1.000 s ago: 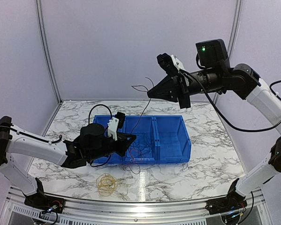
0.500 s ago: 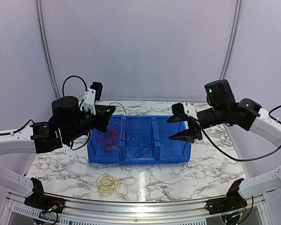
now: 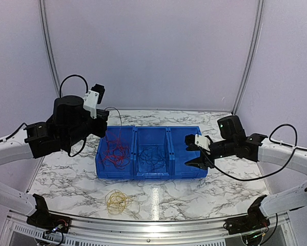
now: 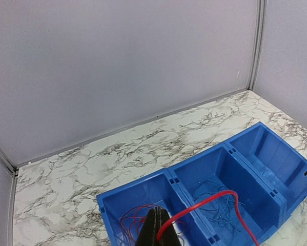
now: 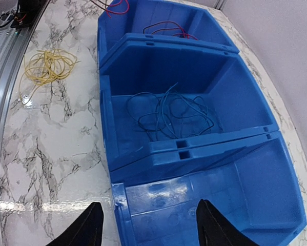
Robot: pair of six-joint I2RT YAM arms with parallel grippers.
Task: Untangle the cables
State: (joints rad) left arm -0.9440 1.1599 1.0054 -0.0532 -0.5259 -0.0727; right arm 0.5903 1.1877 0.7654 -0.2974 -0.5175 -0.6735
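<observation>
Cables lie apart by colour: red cables (image 3: 116, 150) in the left compartment of the blue bin (image 3: 152, 173), dark blue cables (image 3: 151, 154) in its middle compartment, and yellow cables (image 3: 117, 201) coiled on the marble counter (image 3: 235, 179) just in front of the bin. The left tool (image 3: 104, 126), raised above the bin's left end, is pinched fully closed on one red cable (image 4: 215, 195) that arcs away from its fingertips over the bin. The right tool (image 3: 196, 152) hangs at the bin's right compartment with its jaws spread wide, gripping nothing.
</observation>
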